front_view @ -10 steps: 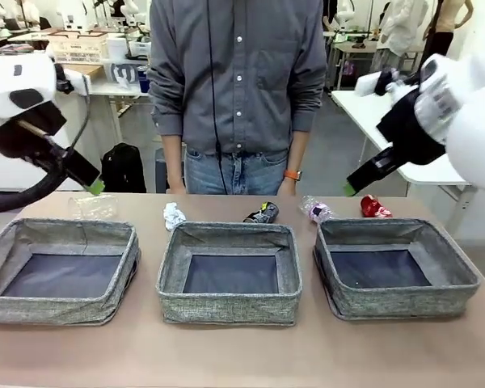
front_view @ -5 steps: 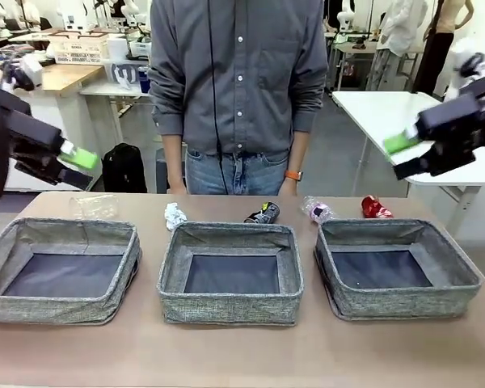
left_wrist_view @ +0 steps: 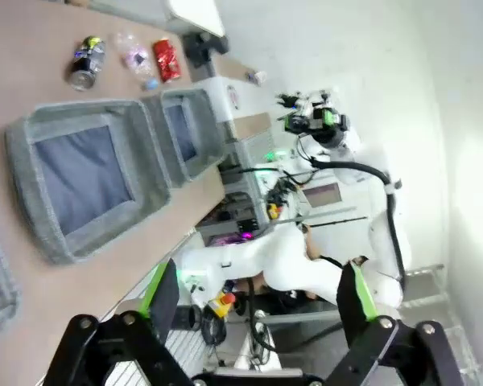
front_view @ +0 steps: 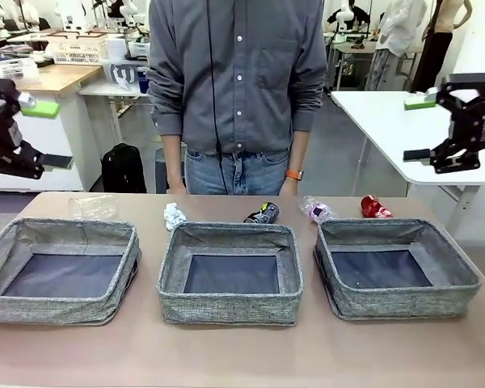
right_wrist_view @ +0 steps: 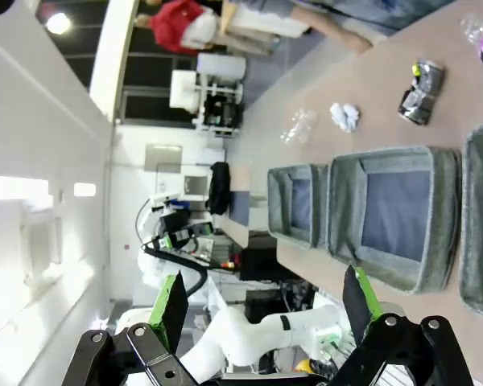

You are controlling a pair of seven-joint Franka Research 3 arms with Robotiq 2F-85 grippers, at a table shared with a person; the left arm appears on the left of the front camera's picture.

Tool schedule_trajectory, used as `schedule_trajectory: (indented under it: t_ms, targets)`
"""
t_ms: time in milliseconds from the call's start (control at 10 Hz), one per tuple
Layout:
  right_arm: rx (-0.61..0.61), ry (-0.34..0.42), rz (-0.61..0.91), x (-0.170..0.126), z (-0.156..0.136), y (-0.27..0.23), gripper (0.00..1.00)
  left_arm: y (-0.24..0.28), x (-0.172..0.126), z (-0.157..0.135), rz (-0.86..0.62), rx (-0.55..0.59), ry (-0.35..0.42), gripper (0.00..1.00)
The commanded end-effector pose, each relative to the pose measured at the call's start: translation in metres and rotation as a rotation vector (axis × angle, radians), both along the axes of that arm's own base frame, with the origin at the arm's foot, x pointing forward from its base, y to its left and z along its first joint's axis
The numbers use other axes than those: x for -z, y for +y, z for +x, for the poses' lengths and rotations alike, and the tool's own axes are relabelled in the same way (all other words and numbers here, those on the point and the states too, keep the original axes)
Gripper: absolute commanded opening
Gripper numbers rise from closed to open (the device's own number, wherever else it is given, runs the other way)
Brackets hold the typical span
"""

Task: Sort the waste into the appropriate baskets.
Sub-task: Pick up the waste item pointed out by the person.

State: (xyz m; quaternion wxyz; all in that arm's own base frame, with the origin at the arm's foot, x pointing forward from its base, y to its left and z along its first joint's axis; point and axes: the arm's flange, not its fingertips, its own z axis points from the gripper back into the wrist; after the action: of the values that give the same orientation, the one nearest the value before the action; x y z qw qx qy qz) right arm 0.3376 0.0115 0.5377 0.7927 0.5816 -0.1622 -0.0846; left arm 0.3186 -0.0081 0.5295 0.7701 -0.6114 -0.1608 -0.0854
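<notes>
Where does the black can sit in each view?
Front view: black can near centre, just behind the middle basket.
Left wrist view: the can is top left, beyond the same basket.
Right wrist view: the can is upper right, above that basket.
Shared landmark: the middle basket.

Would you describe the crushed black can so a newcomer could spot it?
Find the middle grey basket. Just behind its far rim lies the crushed black can, the only dark item, between a white paper ball and a clear bottle.
</notes>
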Motion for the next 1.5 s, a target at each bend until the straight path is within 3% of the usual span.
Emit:
schedule_trajectory:
  t_ms: [0,1400]
  targets:
    - [-0.009,-0.005,0.018,-0.0032,-0.0036,-0.0097,1.00,-0.0002,-0.0032,0.0006,-0.053,0.028,-0.011,1.00]
    - [-0.009,-0.005,0.018,-0.0032,-0.0036,-0.0097,1.00,-0.0002,-0.0032,0.0006,-0.053,0.028,-0.011,1.00]
